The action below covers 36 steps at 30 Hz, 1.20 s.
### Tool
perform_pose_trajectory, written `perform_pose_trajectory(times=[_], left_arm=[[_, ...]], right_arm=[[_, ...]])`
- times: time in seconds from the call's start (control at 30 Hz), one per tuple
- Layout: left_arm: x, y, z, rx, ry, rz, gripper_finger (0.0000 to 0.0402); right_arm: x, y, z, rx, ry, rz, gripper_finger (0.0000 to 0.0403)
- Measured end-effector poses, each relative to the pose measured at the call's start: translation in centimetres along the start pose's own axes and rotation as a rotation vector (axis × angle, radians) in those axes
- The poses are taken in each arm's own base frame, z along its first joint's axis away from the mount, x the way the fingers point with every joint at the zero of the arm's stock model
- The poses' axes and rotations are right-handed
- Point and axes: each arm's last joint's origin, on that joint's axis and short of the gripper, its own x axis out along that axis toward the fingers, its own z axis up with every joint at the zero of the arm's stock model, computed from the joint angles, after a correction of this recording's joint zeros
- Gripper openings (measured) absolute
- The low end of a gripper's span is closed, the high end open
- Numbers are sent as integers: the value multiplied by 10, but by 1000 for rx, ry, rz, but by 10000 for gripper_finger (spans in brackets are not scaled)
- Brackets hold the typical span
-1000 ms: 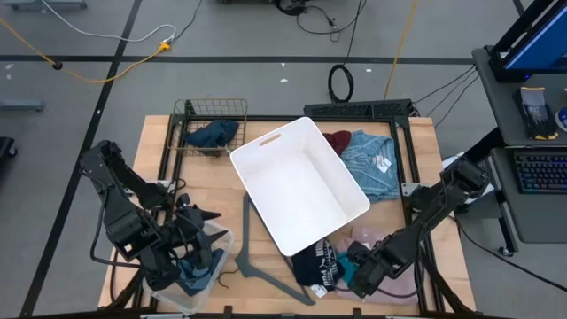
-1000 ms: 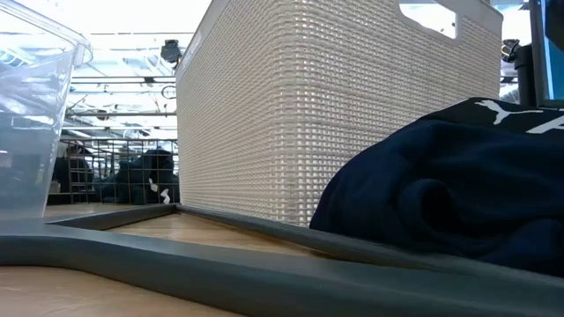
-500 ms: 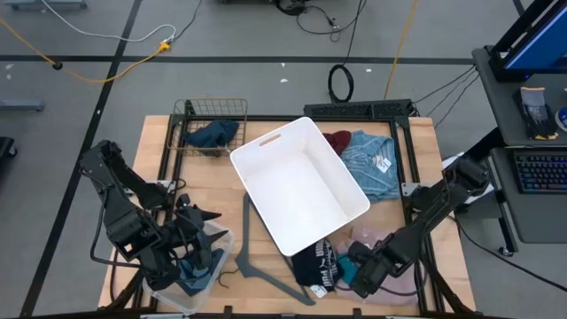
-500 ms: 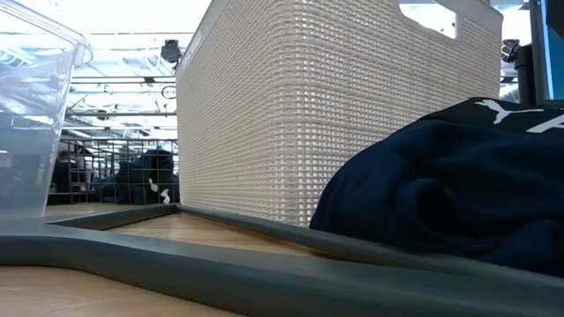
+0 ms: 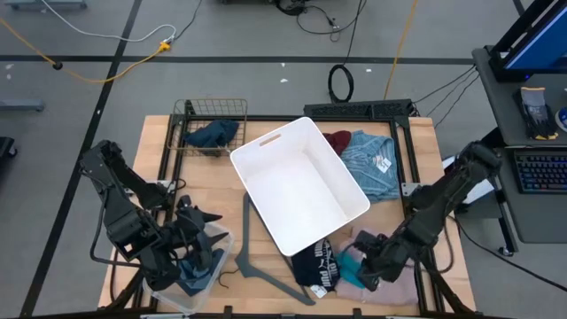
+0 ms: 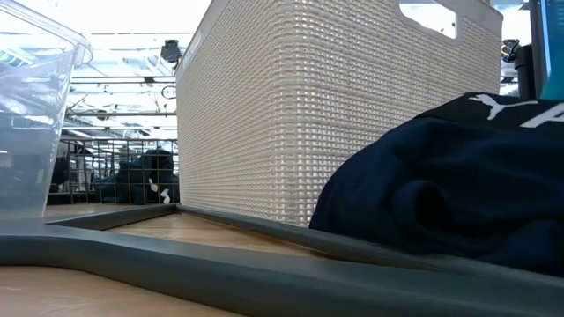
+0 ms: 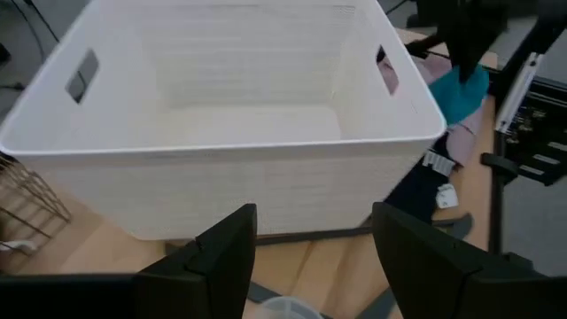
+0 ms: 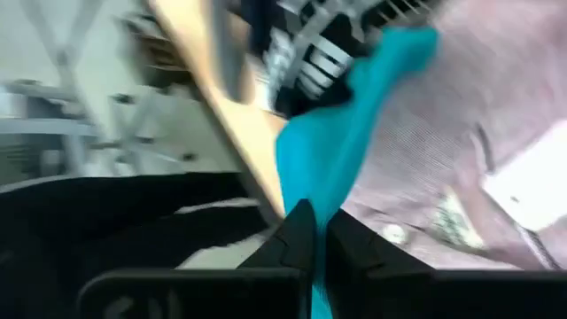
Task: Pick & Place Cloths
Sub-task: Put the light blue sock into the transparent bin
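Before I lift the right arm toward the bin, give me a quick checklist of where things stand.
1. Right gripper shut on the teal cloth: ok.
2. Teal cloth free of the pink shirt beneath: cannot tell.
3. Black cloth lying beside the grip, could drag along: cannot tell.
4. White bin empty and ready: ok.
5. Left gripper open, parked over the clear container, out of the path: ok.

White bin [image 7: 221, 168] fills the view; beyond it, teal cloth [image 7: 461, 93], possibly gripper-held.
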Motion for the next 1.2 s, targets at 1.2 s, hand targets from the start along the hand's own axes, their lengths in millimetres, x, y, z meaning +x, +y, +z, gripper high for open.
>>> perform_pose_trajectory(times=[1.2], left_arm=[[52,-42,93,-167,-335,-529,227]], right_arm=[[-103,49,65,-670,-812,694,0]])
